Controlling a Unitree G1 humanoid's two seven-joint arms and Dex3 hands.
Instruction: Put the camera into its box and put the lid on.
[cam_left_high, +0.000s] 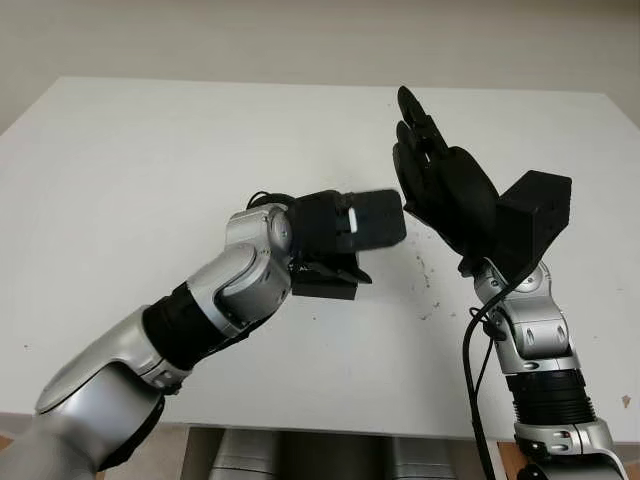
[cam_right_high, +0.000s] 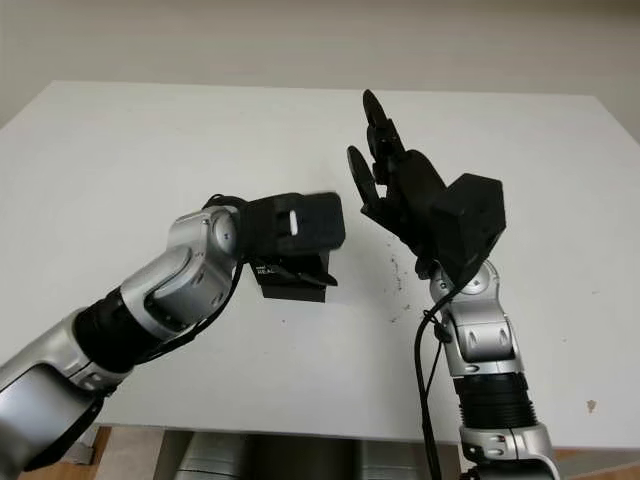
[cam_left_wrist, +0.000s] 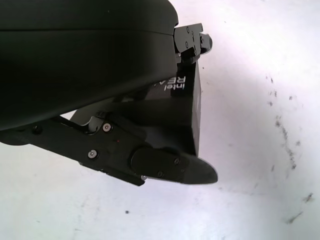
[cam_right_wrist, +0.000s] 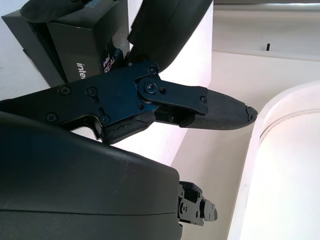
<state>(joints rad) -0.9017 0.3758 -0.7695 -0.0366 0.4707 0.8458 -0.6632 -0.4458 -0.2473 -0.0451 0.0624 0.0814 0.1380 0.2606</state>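
Observation:
A black box (cam_left_high: 325, 284) printed "intel REAL" (cam_left_wrist: 175, 84) sits low over the white table (cam_left_high: 150, 150) near its middle. My left hand (cam_left_high: 335, 245) reaches in from the bottom left and is open around the box, fingers (cam_left_wrist: 170, 167) along its side. I cannot tell whether the box touches the table. My right hand (cam_left_high: 435, 170) is open and raised above the table just right of the box, palm toward it. The right wrist view catches the box (cam_right_wrist: 75, 45) beyond its own finger (cam_right_wrist: 200, 107).
Small dark scuff marks (cam_left_high: 427, 278) dot the table between the two hands. A black cable (cam_left_high: 472, 370) hangs along the right forearm. The table's front edge (cam_left_high: 350, 425) runs close below the arms.

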